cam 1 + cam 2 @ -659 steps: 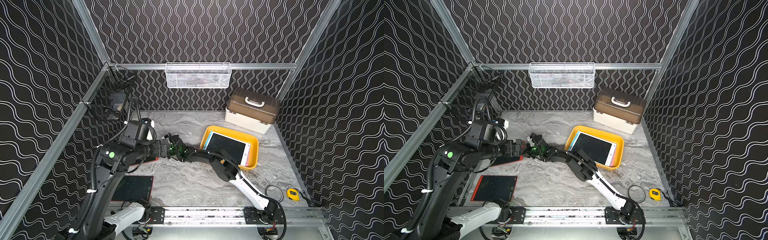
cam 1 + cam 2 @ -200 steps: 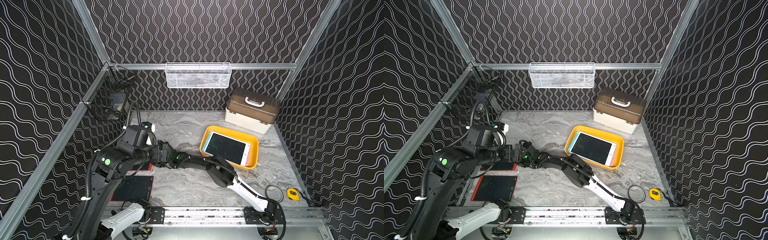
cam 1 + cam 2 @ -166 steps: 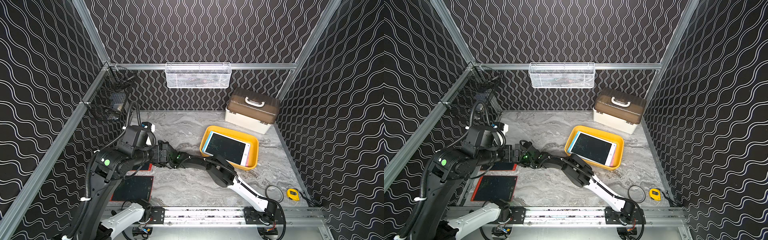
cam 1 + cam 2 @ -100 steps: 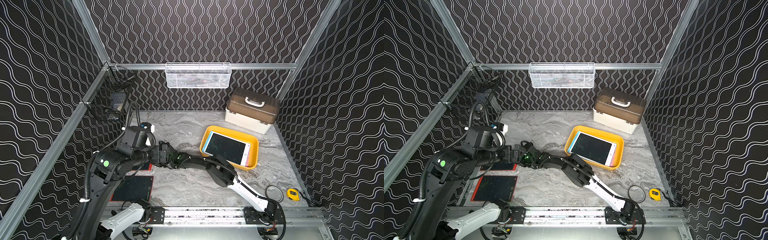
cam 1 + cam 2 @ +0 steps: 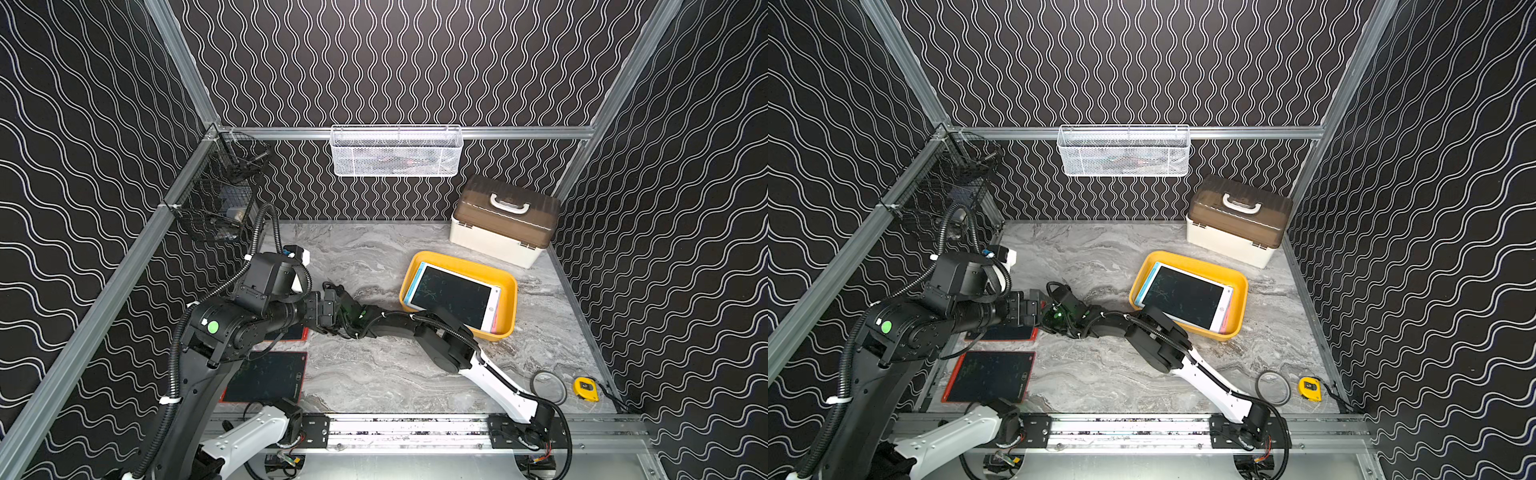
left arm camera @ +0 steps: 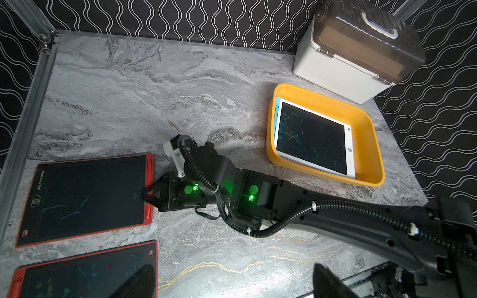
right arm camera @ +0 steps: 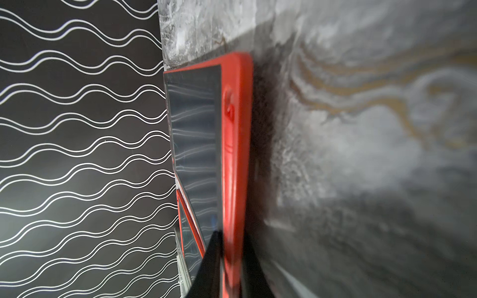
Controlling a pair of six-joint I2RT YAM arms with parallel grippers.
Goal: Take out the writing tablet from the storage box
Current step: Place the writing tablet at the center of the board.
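Note:
The yellow storage box (image 5: 509, 286) (image 5: 1241, 291) (image 6: 371, 134) sits at the right in both top views. A white-framed writing tablet (image 5: 453, 297) (image 5: 1185, 297) (image 6: 312, 136) lies in it on top of blue and pink ones. A red writing tablet (image 6: 85, 198) (image 7: 236, 144) lies flat by the left wall. My right gripper (image 6: 147, 196) (image 7: 232, 232) is opening to let go of its near edge, one jaw above and one below. My left gripper (image 6: 236, 283) (image 5: 322, 309) hovers open and empty over the right wrist.
A second red tablet (image 5: 266, 376) (image 5: 992, 376) (image 6: 82, 273) lies nearer the front rail. A cream case with a brown lid (image 5: 503, 224) stands behind the box. A white mesh basket (image 5: 397, 151) hangs on the back wall. A tape measure (image 5: 585, 388) lies front right.
Since three seconds ago my right gripper has moved lower, with the red tablet now flat on the table. Over the last second the arms have hardly moved.

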